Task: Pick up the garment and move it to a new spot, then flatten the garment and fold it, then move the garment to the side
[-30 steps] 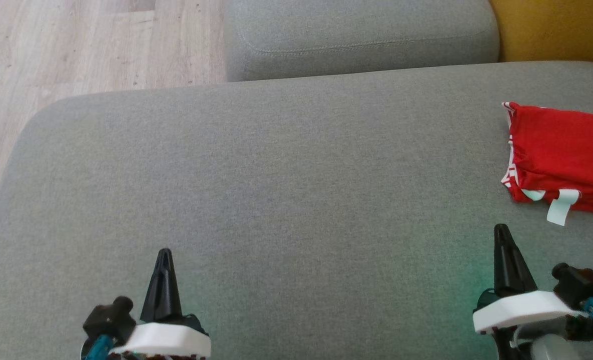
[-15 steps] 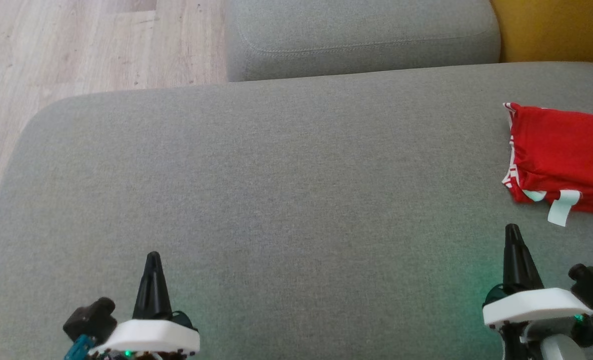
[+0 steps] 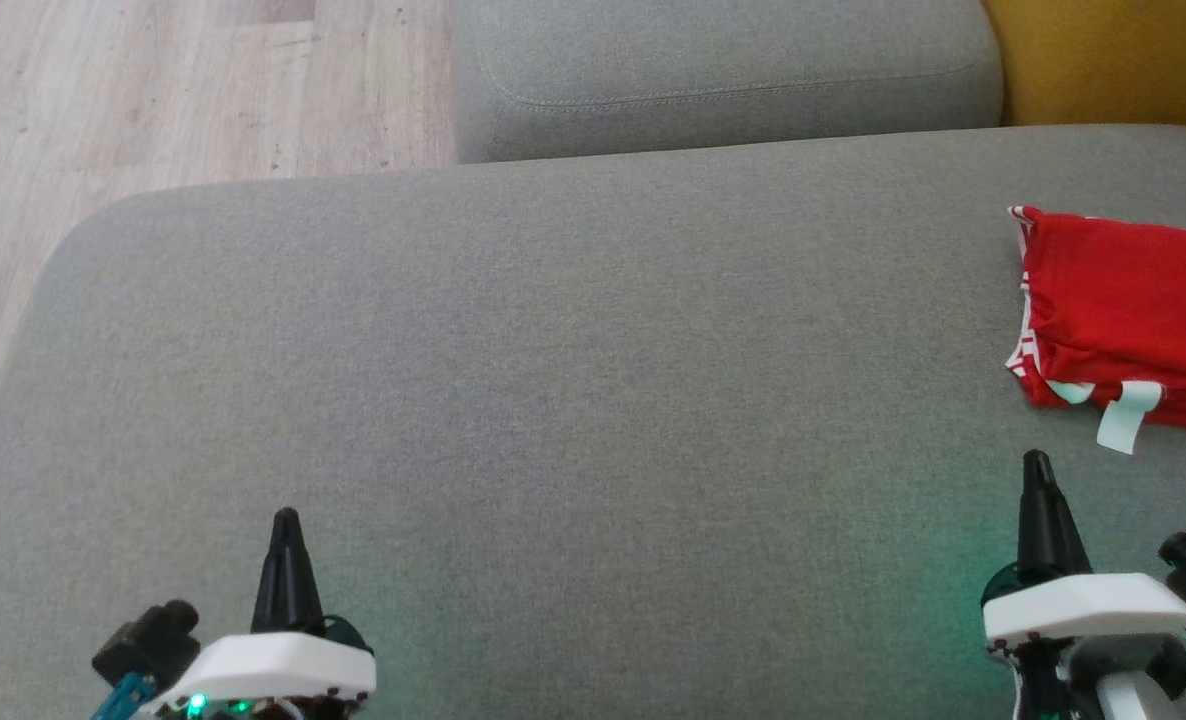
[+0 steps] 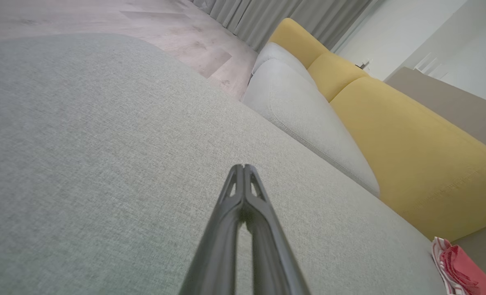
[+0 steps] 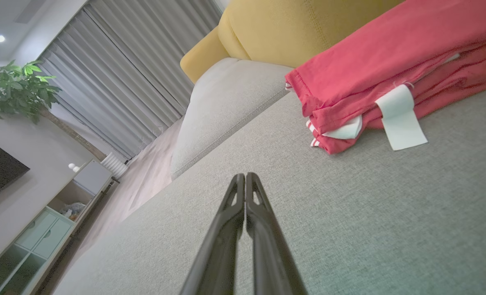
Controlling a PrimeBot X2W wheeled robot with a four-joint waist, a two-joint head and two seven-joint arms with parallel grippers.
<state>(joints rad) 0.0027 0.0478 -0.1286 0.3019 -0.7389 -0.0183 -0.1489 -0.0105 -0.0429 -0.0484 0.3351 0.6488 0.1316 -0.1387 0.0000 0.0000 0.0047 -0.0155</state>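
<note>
Right pincer point(image 3: 1035, 458), pressed together and empty, sits at five o'clock near the folded red garment point(image 3: 1123, 300) lying at three o'clock on the grey sofa seat point(image 3: 553, 350), with the left pincer point(image 3: 285, 515), also pressed together, at seven o'clock, well apart from it.

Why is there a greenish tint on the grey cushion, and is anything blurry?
Head view: green glow on the seat cushion beside the left gripper and right gripper. Right wrist view: red garment sharp, finger bases blurred. Left wrist view: yellow backrest looks bowed.
</note>
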